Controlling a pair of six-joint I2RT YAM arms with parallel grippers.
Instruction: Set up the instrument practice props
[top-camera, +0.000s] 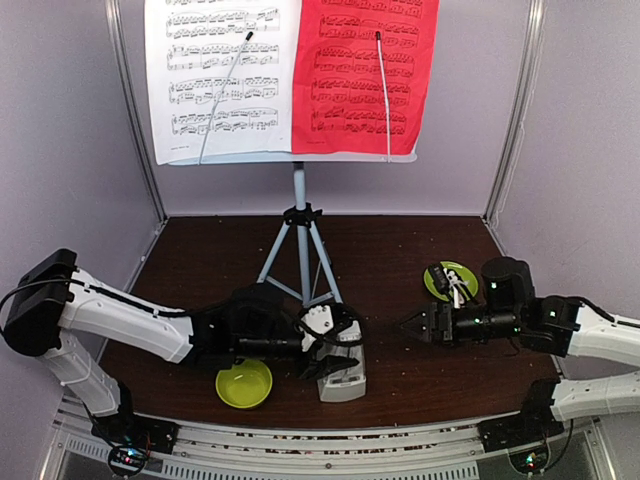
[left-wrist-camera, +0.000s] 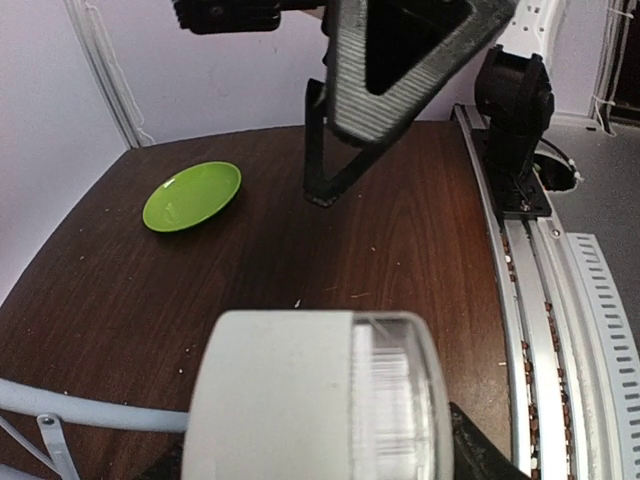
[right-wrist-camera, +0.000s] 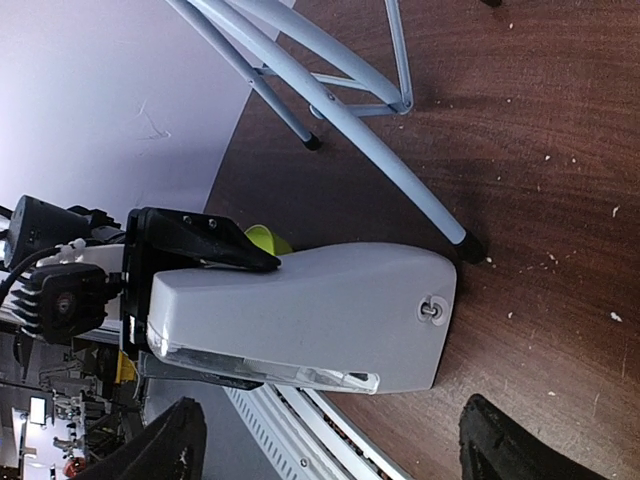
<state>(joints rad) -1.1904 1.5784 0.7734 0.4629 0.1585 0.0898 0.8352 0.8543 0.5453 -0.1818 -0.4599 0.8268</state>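
Observation:
The pale music stand (top-camera: 298, 200) rises at the back on grey tripod legs (right-wrist-camera: 330, 105). It holds a white page (top-camera: 220, 75) and a red page (top-camera: 365, 75). The cream metronome (top-camera: 343, 381) stands on the table near the front edge, just in front of a tripod foot (right-wrist-camera: 468, 245). My left gripper (top-camera: 325, 350) is shut on the metronome's upper part (left-wrist-camera: 310, 400), and one black finger (right-wrist-camera: 200, 240) shows on its side. My right gripper (top-camera: 415, 325) hovers to the metronome's right, pointing at it, open, its fingertips (right-wrist-camera: 520, 440) spread wide with nothing between them.
A lime-green bowl (top-camera: 244, 384) sits by the front edge, left of the metronome. A lime-green plate (top-camera: 443, 283) lies at the right, partly under the right arm. Grey booth walls close the back and sides. A slotted metal rail (left-wrist-camera: 540, 300) runs along the front.

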